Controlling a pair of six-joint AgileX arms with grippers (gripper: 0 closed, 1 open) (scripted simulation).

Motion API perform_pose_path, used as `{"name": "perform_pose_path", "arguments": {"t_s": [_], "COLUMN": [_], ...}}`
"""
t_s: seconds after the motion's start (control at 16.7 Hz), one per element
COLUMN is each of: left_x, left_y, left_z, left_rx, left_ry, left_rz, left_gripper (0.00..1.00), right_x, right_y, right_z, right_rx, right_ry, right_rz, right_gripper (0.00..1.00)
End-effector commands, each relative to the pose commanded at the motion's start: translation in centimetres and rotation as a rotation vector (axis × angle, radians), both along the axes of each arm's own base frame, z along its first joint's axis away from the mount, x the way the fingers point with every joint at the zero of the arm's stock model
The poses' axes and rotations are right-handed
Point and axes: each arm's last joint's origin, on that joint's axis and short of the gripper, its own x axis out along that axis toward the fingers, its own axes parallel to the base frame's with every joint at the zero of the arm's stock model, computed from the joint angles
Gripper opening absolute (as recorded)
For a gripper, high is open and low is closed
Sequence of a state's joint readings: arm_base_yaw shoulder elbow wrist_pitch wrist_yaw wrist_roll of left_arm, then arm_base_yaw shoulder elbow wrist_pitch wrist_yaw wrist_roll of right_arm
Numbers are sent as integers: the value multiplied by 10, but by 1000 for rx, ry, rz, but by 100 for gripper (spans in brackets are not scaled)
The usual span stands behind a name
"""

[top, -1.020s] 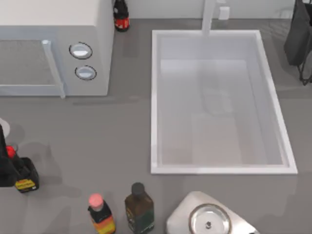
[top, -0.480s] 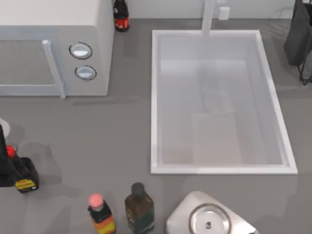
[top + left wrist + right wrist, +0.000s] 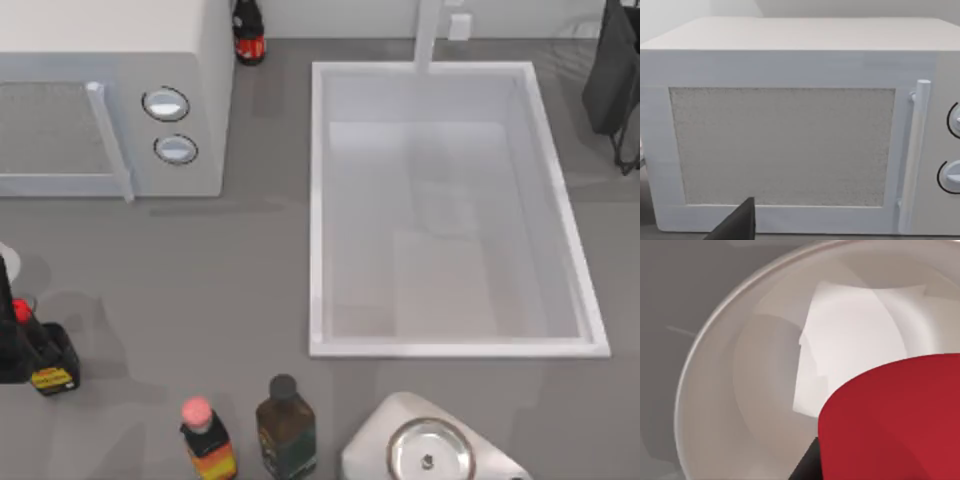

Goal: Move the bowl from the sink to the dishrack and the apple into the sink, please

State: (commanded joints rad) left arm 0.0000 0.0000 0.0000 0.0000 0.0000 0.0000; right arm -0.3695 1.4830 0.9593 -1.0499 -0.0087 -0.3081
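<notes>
The sink (image 3: 315, 200) is a large white basin with a faucet post at its far short side, and its basin holds nothing. The apple (image 3: 895, 425) shows close up in the right wrist view as a bright red round shape. It is held above the pale round bowl (image 3: 715, 390), with a dark part of my right gripper (image 3: 805, 467) right beside it. My right arm (image 3: 612, 70) is out of the top view. My left arm (image 3: 6, 330) is at the left edge, and a dark tip of its gripper (image 3: 737, 225) faces the microwave. The bowl is in the right wrist view.
A white microwave (image 3: 110, 100) fills the far left. A dark red-labelled bottle (image 3: 248, 32) stands to the right of it. A red-capped bottle (image 3: 45, 360) stands by my left arm. Two more bottles (image 3: 285, 425) and a steel lid with a knob (image 3: 428, 455) stand along the front edge.
</notes>
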Motion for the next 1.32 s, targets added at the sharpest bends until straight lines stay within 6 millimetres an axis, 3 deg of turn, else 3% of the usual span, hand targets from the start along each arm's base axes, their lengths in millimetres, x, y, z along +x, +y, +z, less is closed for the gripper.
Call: {"name": "perform_pose_path", "arguments": {"t_s": [0.24, 0.6, 0.78, 1.08, 1.32], "left_x": [0, 0, 0, 0, 0], "left_y": [0, 0, 0, 0, 0], "left_z": [0, 0, 0, 0, 0], "left_rx": [0, 0, 0, 0, 0], "left_ry": [0, 0, 0, 0, 0], "left_rz": [0, 0, 0, 0, 0], "left_gripper": [100, 100, 100, 100, 100], "right_x": [-4, -2, 12, 56, 88], "right_y": [2, 3, 11, 46, 96], "right_z": [29, 27, 24, 10, -3], "right_rx": [-6, -10, -62, -221, -335], "right_ry": [-18, -21, -82, -305, -589], "right_rz": [-4, 1, 42, 144, 207], "right_gripper": [0, 0, 0, 0, 0]}}
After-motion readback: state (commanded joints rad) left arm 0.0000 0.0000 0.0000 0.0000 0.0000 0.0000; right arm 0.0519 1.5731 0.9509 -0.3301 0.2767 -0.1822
